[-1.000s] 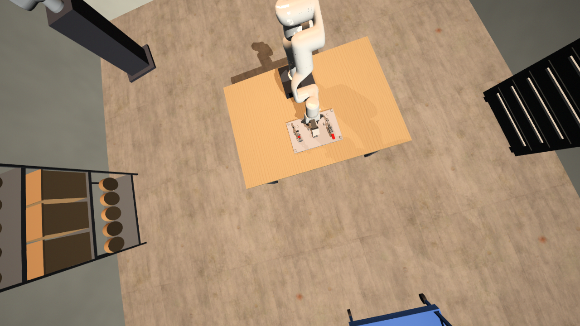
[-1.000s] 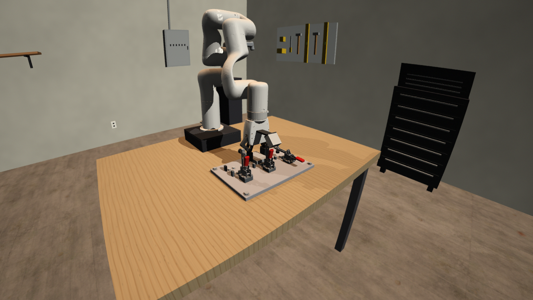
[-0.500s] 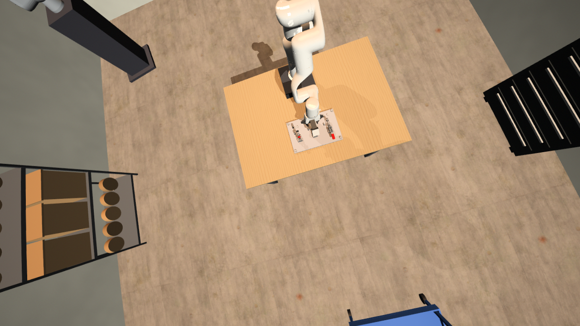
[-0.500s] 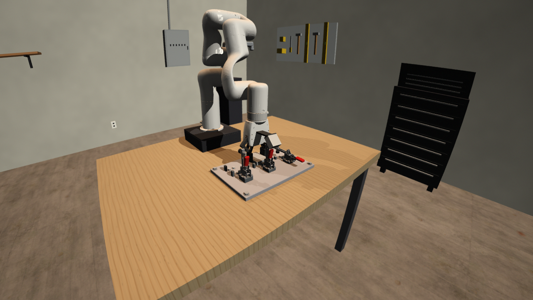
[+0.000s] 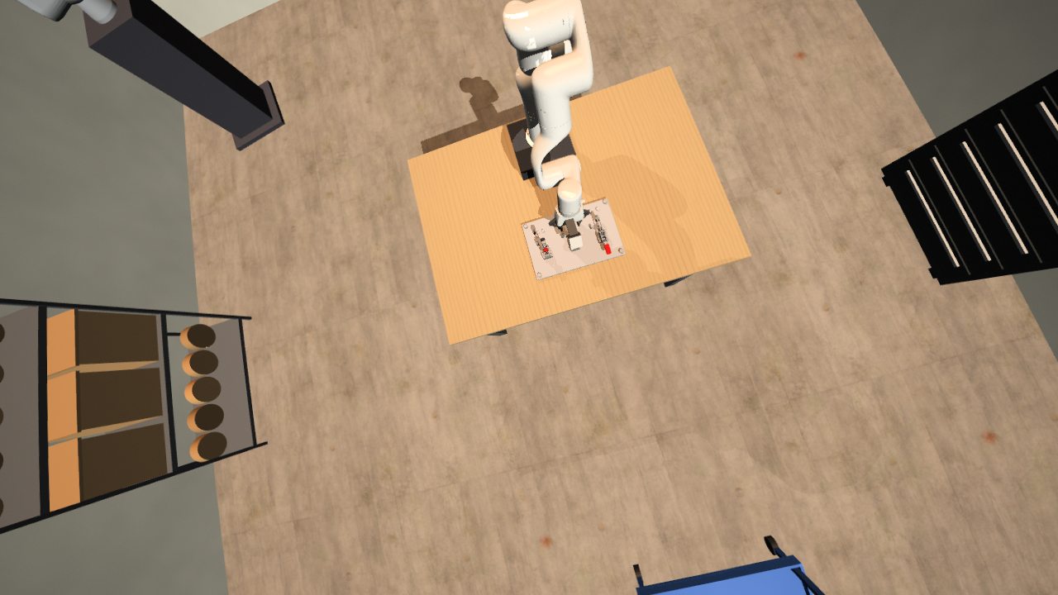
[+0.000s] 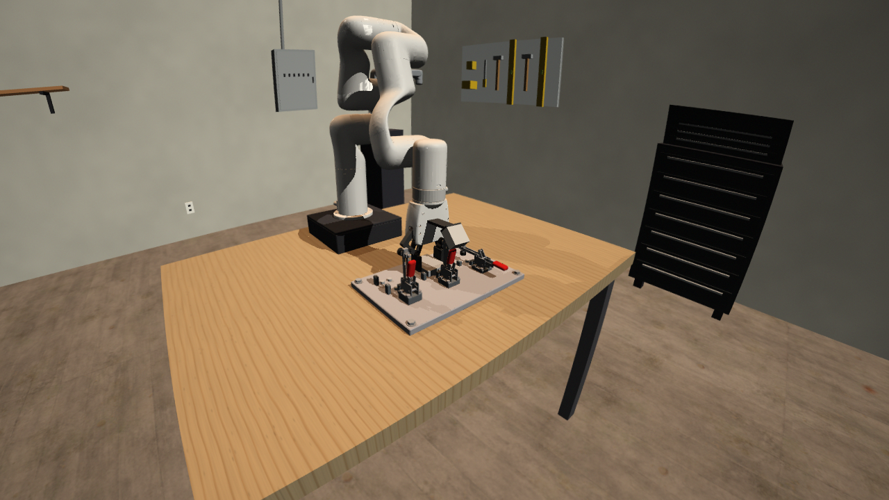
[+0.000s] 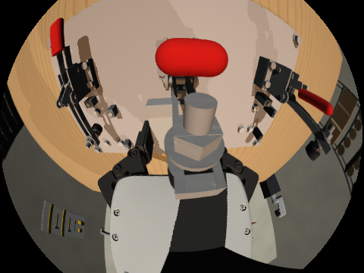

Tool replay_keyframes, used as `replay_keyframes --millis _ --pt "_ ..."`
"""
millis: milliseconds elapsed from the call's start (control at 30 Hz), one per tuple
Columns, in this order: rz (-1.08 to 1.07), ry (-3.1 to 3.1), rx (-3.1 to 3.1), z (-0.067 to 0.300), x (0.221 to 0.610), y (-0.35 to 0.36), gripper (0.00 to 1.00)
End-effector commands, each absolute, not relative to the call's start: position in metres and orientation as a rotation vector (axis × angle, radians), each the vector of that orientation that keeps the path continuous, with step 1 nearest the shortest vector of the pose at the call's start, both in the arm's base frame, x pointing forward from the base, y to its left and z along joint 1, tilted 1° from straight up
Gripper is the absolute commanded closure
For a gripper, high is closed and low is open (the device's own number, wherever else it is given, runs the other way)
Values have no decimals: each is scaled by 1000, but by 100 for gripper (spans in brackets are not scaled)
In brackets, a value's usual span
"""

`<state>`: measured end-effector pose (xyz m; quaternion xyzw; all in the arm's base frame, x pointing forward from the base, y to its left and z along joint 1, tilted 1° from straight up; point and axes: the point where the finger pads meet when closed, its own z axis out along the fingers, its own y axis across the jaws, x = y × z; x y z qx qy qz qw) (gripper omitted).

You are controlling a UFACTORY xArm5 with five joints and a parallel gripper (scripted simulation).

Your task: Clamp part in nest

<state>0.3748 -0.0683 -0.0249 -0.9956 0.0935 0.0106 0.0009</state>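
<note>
So the claw (image 7: 194,169) is clamped on the part (image 7: 197,184), a grey block sitting between the two black fingers in the wrist view. From that camera the part is mostly hidden behind the grey bolt and nut of the middle clamp (image 7: 196,129), so I can't tell whether it's resting flat on the pads or hanging just above them.

The fixture (image 6: 435,298) is a pale plate bolted down on the wooden worktop (image 6: 279,348), and the arm (image 6: 385,124) reaches straight down over the middle nest. In the exterior view the claw (image 6: 428,245) hangs right over the plate's back half, with a grey angled piece (image 6: 455,233) showing at its right side.

Three clamps have red handles. The middle handle (image 7: 191,58) points up toward the wrist camera. The one on the right of the wrist view (image 7: 57,36) stands up too, while the one on the left of that view (image 7: 314,100) is laid out low and pointing toward the plate's front; it shows as (image 6: 499,264) from outside.

From the top camera everything on the fixture (image 5: 573,260) is too small to read.
</note>
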Motion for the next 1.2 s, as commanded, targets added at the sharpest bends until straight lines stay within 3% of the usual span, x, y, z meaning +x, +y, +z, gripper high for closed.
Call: replay_keyframes --millis 0,1167 --pt "28 294 -3126 -24 376 -69 100" --pt "28 294 -3126 -24 378 -71 100"
